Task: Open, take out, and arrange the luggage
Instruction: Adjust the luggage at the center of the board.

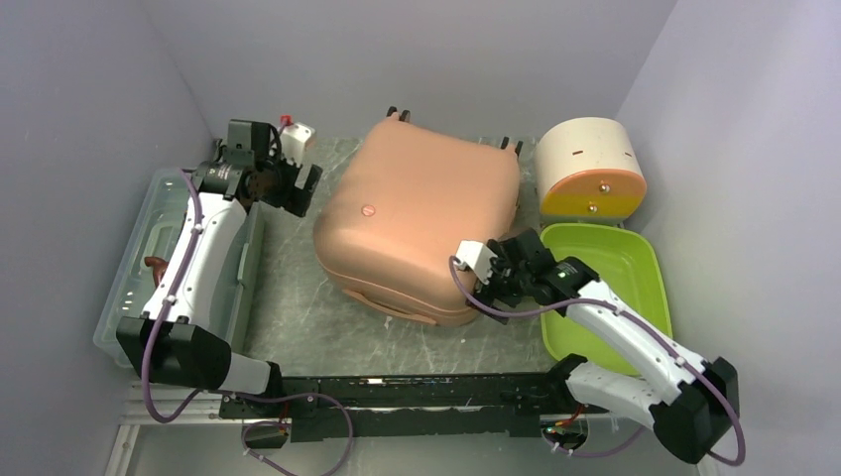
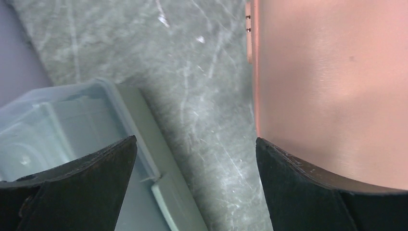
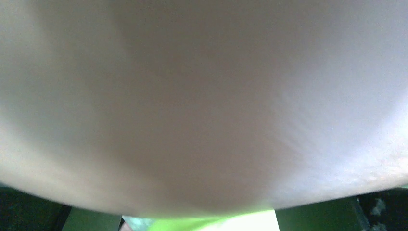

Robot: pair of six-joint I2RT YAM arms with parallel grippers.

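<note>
**Top view, nearest the lens.** Black mounting rail (image 1: pixel 397 392) along the near table edge, carrying the bases of the white left arm (image 1: pixel 198 258) and the white right arm (image 1: pixel 635 347).

**Luggage.** Large salmon-pink hard-shell suitcase (image 1: pixel 421 213) with rounded corners. It lies flat and closed at the centre of the grey marbled tabletop (image 1: pixel 298 297), turned slightly askew, with its small black wheels (image 1: pixel 399 113) toward the far wall. In the left wrist view its smooth shell (image 2: pixel 332 86) fills the right side.

**Bin.** Clear rectangular plastic bin (image 1: pixel 139 268) along the left wall, apart from the suitcase. The left arm reaches over it, and its rim shows in the left wrist view (image 2: pixel 139 144).

**Tray.** Lime-green rounded plastic tray (image 1: pixel 635 268) just right of the suitcase, under the right arm.

**Drum.** Cream round-sided container (image 1: pixel 590 169) with a yellow-to-orange face, just behind the tray.

**Left gripper** (image 2: pixel 195 144). The black fingers are spread wide with bare tabletop and the bin's rim in view between them. It hangs over the strip between the bin and the suitcase's far left side.

**Right gripper** (image 1: pixel 496 283). It is at the suitcase's near right corner with its jaws spread. Its wrist view is a pale blur over a green strip (image 3: pixel 231 222), and contact with the shell cannot be told.
</note>
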